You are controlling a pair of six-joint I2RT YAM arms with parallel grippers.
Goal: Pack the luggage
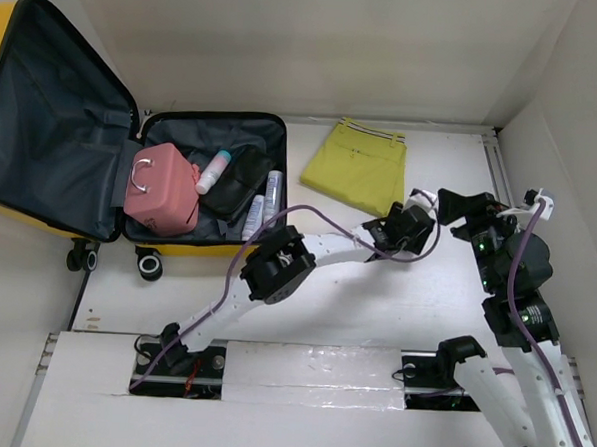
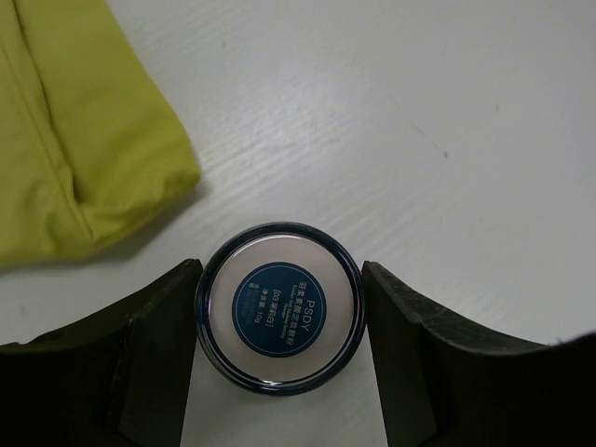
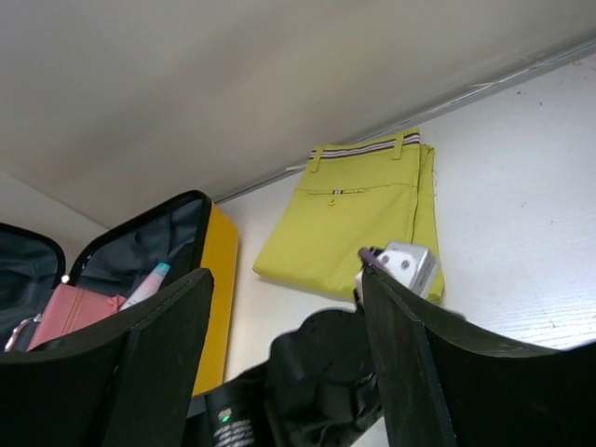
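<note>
The luggage [image 3: 220, 289] has a smooth, glossy yellow hard shell and a dull dark grey fabric lining. The pink case [image 1: 162, 188] looks like matt leatherette. The folded yellow-green garment [image 2: 65, 140] is matt woven cloth. The round jar [image 2: 277, 305] has a shiny dark rim. The white surface [image 2: 419, 121] is matt and faintly grained. The jaws look like matt black plastic.
</note>
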